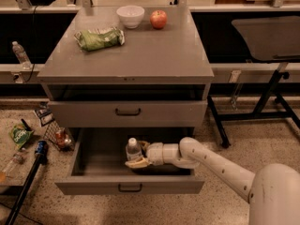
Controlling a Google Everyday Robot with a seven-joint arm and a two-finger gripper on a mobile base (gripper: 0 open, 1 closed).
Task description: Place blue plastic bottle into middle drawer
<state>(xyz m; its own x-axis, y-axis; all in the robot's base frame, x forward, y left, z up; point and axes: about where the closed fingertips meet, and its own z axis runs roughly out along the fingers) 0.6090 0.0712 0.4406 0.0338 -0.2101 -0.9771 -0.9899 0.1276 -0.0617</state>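
The blue plastic bottle (133,150), clear with a white cap, stands upright inside the open middle drawer (93,184), near its centre. My gripper (138,156) reaches into the drawer from the right on a white arm. Its fingers (137,163) are open beside the bottle's lower body. The drawer is pulled well out, and its front panel with the black handle (130,188) faces the camera. The upper handled drawer (127,112) is shut.
On the cabinet top (154,55) lie a green bag (99,37), a white bowl (131,16) and a red apple (159,18). A small clear bottle (20,53) stands on the left ledge. Litter (21,135) and a black pole (26,186) lie on the floor at the left. A black-legged table (267,93) stands to the right.
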